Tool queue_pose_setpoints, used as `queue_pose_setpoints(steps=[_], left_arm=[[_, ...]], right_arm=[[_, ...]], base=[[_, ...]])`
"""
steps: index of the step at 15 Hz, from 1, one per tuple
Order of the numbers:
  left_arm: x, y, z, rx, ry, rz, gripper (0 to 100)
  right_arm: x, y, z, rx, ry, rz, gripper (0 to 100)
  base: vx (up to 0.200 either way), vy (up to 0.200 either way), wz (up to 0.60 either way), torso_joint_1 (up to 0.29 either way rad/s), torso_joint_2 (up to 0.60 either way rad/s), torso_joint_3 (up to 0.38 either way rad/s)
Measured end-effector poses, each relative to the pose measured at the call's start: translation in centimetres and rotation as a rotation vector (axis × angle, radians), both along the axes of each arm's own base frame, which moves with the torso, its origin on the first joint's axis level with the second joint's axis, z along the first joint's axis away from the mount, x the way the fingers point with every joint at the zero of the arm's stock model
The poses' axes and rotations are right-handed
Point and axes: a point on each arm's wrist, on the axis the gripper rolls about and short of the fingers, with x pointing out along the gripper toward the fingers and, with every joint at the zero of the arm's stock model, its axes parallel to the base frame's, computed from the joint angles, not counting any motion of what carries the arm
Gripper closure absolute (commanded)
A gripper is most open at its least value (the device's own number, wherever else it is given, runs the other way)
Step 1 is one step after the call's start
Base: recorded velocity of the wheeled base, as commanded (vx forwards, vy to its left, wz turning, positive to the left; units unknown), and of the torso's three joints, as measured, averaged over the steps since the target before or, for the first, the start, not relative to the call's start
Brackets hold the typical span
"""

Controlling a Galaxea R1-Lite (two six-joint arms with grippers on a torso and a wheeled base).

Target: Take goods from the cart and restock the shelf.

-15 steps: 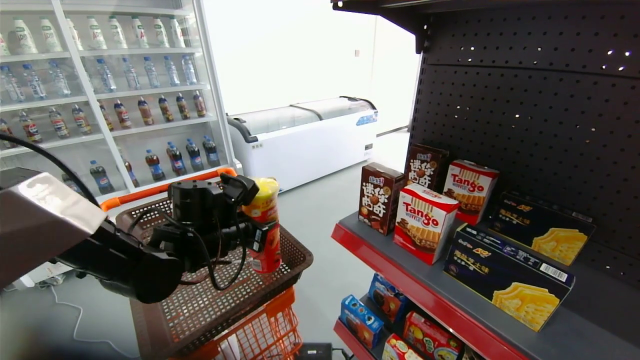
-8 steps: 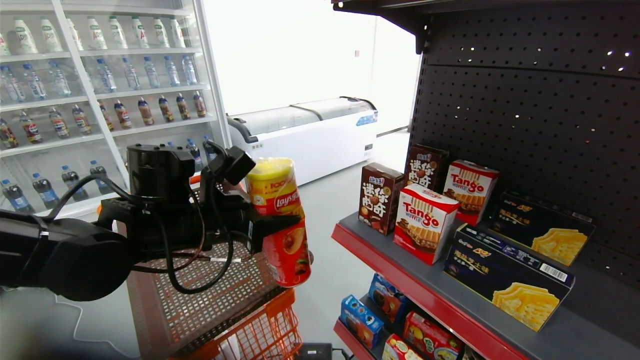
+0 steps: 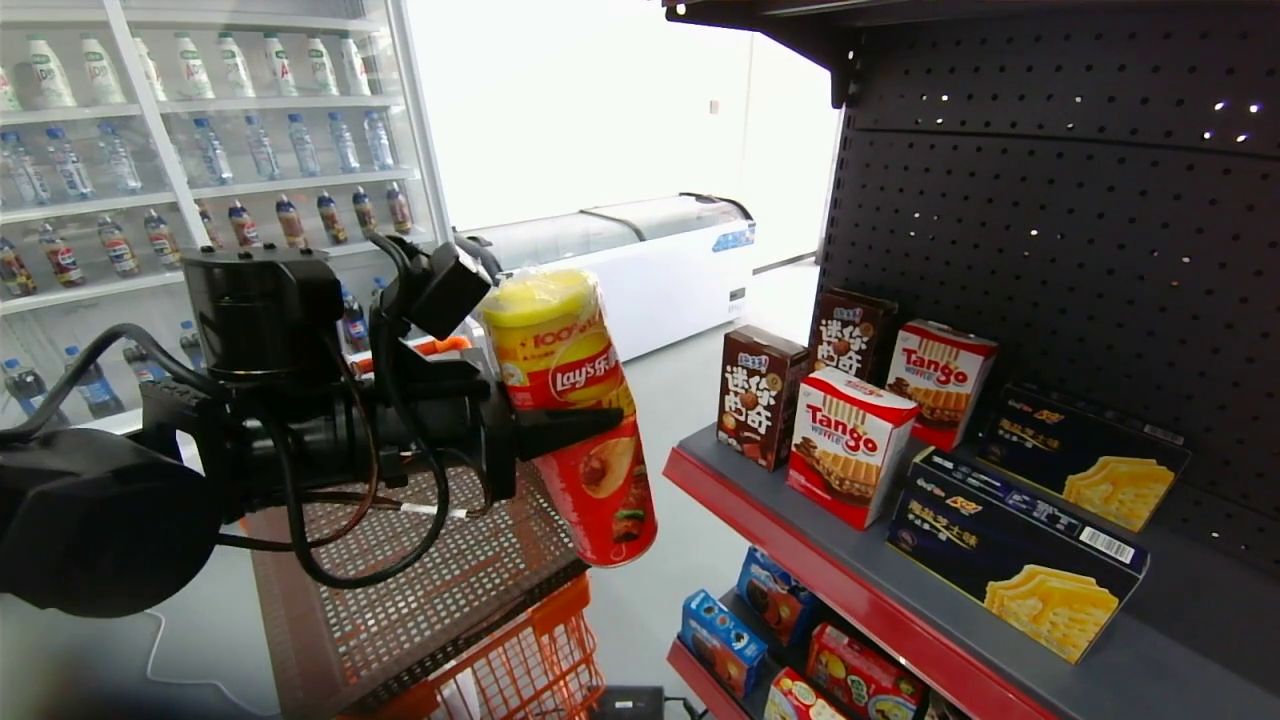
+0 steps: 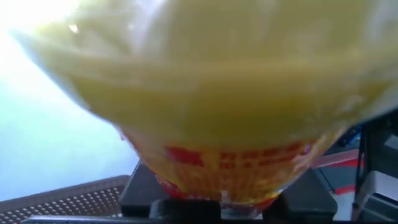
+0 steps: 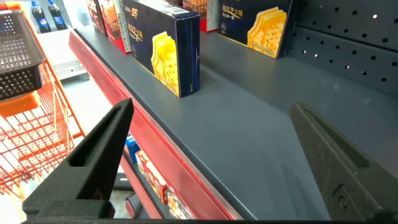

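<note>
While the restock is under way, the chip can (image 3: 570, 410) is being held clear of the cart basket (image 3: 450, 590), in the air over its shelf-side edge and not yet over the shelf (image 3: 730, 505). It is being clenched around its middle by the left gripper (image 3: 565, 425), with one finger (image 3: 590, 418) crossing the front of the label. The yellow lid (image 4: 211, 81) is thus being left free, right up against the left wrist camera. The can is being held tilted, base leaning toward the shelf, lid back toward the arm. This is likely a side grasp so it can be stood on its base.

The shelf's cart-side end is being taken up by brown biscuit boxes (image 3: 762, 395) and wafer boxes (image 3: 850, 445), with only a narrow bare strip along the front edge. The right gripper (image 5: 211, 155) is being held released, jaws wide apart, above wider bare deck near that front edge, beside a dark blue cracker box (image 5: 168, 46); it is probably parked there, or marking the free spot. Risk: the tilt needs correcting before set-down, or boxes may get knocked.
</note>
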Motion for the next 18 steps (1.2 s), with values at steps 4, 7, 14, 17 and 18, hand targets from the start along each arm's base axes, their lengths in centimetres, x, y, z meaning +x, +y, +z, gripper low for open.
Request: queue_pose_setpoints(steps=[4, 7, 14, 17, 18], left_arm=[[-2.2, -0.1, 0.4, 0.033, 0.102, -0.077, 100], [-4.2, -0.5, 1.7, 0.019, 0.084, -0.158, 100], [-6.1, -1.4, 0.9, 0.053, 0.051, -0.256, 100], [-6.8, -1.5, 0.4, 0.059, 0.065, -0.273, 100], [-7.0, -1.4, 0.1, 0.064, 0.075, -0.276, 100]], right_arm=[[0.0, 0.0, 0.0, 0.0, 0.0, 0.0, 0], [0.0, 0.0, 0.0, -0.002, 0.0, 0.0, 0], [0.0, 0.0, 0.0, -0.002, 0.0, 0.0, 0], [0.0, 0.0, 0.0, -0.002, 0.0, 0.001, 0], [0.0, 0.0, 0.0, -0.002, 0.0, 0.001, 0]], base=[[0.0, 0.0, 0.0, 0.0, 0.0, 0.0], [0.0, 0.0, 0.0, 0.0, 0.0, 0.0], [0.0, 0.0, 0.0, 0.0, 0.0, 0.0], [0.0, 0.0, -0.4, 0.002, 0.0, 0.003], [0.0, 0.0, -0.6, -0.007, 0.0, 0.002]])
